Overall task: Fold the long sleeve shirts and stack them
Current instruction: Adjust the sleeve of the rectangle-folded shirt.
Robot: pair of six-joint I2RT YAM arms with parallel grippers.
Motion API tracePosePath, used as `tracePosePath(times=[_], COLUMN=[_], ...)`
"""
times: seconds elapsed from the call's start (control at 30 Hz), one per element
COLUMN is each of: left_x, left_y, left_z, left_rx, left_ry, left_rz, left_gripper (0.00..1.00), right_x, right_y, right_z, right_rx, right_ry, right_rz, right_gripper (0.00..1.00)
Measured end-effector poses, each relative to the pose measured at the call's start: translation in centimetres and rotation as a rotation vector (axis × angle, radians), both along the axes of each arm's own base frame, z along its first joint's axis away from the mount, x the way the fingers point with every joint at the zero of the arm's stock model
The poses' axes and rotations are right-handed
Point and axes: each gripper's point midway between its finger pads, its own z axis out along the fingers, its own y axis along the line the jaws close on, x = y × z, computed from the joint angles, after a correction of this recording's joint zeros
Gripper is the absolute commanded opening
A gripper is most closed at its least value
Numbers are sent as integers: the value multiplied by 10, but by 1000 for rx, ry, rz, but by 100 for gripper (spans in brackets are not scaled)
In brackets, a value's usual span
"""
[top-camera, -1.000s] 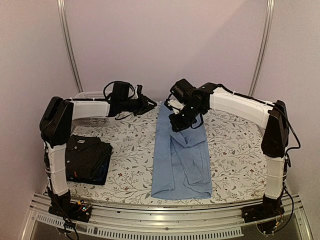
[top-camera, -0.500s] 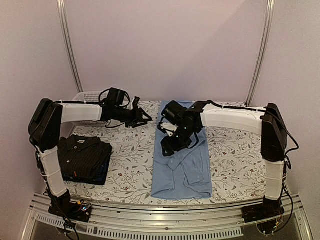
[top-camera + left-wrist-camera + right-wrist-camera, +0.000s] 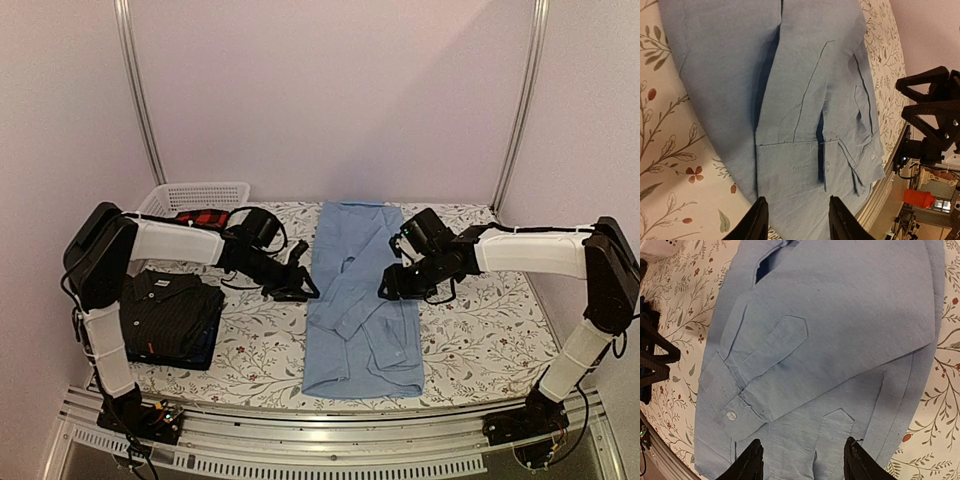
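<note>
Left pincer [image 3: 303,290] beside blue shirt [image 3: 365,340] edge

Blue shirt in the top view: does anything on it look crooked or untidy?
Yes. One sleeve lies slanted across the middle of the blue shirt, its cuff pointing towards the left edge, not straight along the folded strip.
</note>
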Motion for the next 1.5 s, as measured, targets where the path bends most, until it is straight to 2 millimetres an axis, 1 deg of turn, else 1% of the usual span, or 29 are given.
tracePosePath(times=[0.03, 0.1, 0.2, 0.3, 0.33, 0.43, 0.6, 0.83, 0.93, 1.0, 1.13, 1.27, 1.47, 1.5], left_x=[-4, -10, -14, -14, -16, -20, -23, -26, -27, -26, -26, -28, -32, -33], left_y=[-2, -4, -5, -1, 0, 1, -5, -13, -10, -7, -3, -6, -10, -10], left_z=[-2, -6, -18, -35, -39, -45, -47, -45, -47, -49, -51, -52, -53, -52], left_rx=[10, 29, 71, 131, 144, 166, 175, 209, 235, 257, 287, 294, 303, 304], left_ry=[-2, -3, 2, 8, 13, 22, 16, -14, -20, -22, -26, -27, -27, -27], left_rz=[-12, -31, -46, -47, -49, -62, -86, -107, -106, -100, -96, -108, -132, -134], left_gripper=[41, 40, 39, 38, 38, 35, 32, 24, 25, 28, 27, 18, 0, 0], right_x=[2, 6, 9, 12, 13, 16, 17, 15, 16, 17, 17, 17, 16, 15], right_y=[-9, -20, -25, -23, -22, -23, -28, -30, -29, -29, -29, -29, -30, -31], right_z=[-6, -14, -20, -16, -12, -6, -1, -4, -3, -3, -3, -3, -2, -2], right_rx=[10, 27, 58, 91, 107, 132, 154, 157, 162, 164, 165, 165, 165, 165], right_ry=[9, 22, 27, 13, 0, -19, -35, -29, -33, -35, -36, -36, -38, -38], right_rz=[-32, -81, -122, -140, -145, -157, -177, -187, -189, -189, -189, -189, -190, -190], right_gripper=[53, 53, 53, 54, 54, 54, 54, 54, 54, 55, 55, 55, 55, 55])
